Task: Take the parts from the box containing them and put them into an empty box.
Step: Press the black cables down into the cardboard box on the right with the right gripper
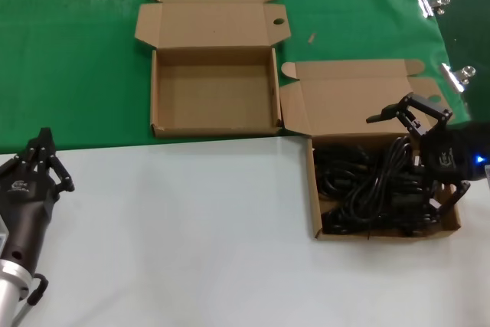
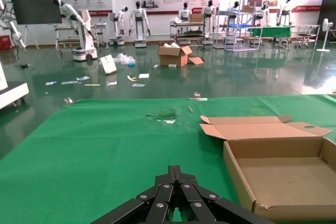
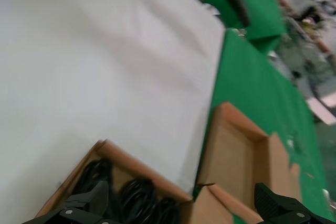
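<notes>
The parts are black cords (image 1: 375, 185), loosely coiled and filling the box containing them (image 1: 313, 189) at the right, whose lid (image 1: 360, 101) lies open behind it. My right gripper (image 1: 409, 116) hovers open over the back of this box with nothing between its fingers. The right wrist view shows the cords (image 3: 136, 198) just below that gripper (image 3: 181, 203), inside the box rim (image 3: 142, 169). The empty box (image 1: 214, 93) stands open on the green cloth at centre back, also seen as the empty box (image 2: 283, 177) (image 3: 231, 150). My left gripper (image 1: 42, 147) (image 2: 176, 174) is parked shut at the near left.
Green cloth (image 1: 76, 59) covers the far half of the table and a white surface (image 1: 191, 227) the near half. Metal clips (image 1: 432, 4) (image 1: 459, 74) sit at the cloth's right edge. The two boxes stand close, corner to corner.
</notes>
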